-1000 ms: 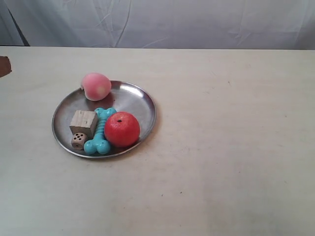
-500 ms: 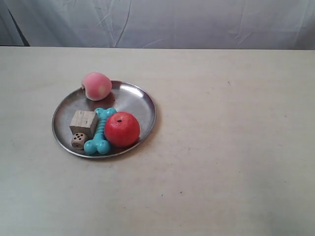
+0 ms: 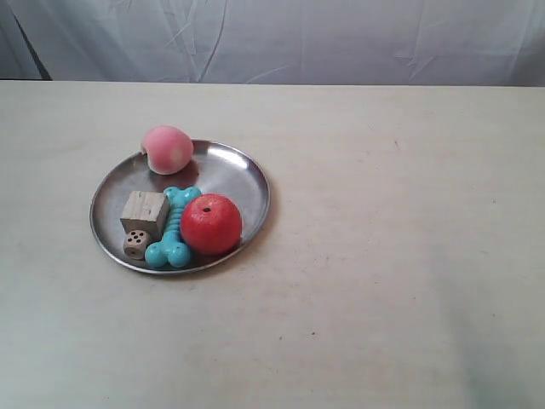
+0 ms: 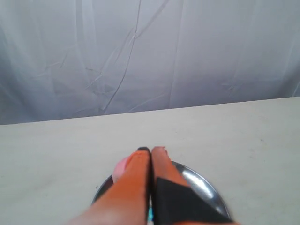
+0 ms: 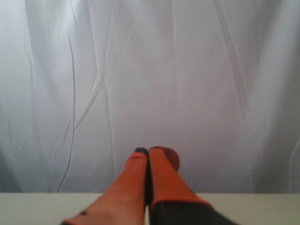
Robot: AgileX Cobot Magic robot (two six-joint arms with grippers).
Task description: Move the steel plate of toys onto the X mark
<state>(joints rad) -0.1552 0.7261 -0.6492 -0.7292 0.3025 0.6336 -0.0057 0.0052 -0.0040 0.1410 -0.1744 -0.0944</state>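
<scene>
Pale tabletop, white drape. Steel plate, toys aboard: unmoved. Brown edge item, far from plate, gone. Left gripper, right gripper: clenched, empty. Transfer finished.

I see a shiny silver round metal plate and a pale cream bench. The round peach toy is pink with a lighter yellowish patch. The round apple toy is red with one dark dot. The ribbed bone toy is turquoise, the wooden cube is pale beige, and the small brown wooden die has dark dots. The left hand and the right hand are orange with black parts.
</scene>
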